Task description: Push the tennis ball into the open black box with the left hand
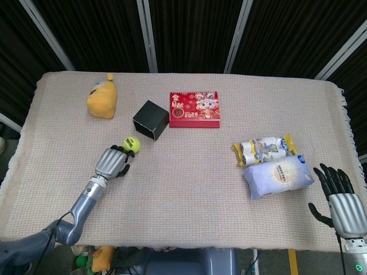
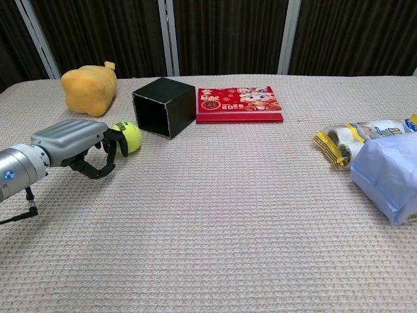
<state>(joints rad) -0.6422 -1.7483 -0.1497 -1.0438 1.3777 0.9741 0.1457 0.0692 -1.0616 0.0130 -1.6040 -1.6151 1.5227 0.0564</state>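
Ball: tennis ball (image 1: 132, 144) is seen left of the frame's middle on the worktop (image 1: 189, 189), just beside the black box (image 1: 151, 120), not inside it.
Box: the open side is turned toward the ball and the lower left of the frame.
Left hand: left hand (image 2: 77, 145) is laid behind the ball, fingers (image 2: 109, 147) curled in and touching it; nothing is held.
Right hand: right hand (image 1: 339, 197) is seen at the lower right, fingers spread wide, nothing held.
Other things: yellow plush toy (image 1: 102, 98), red box (image 1: 194, 109), snack packs (image 1: 274, 166).
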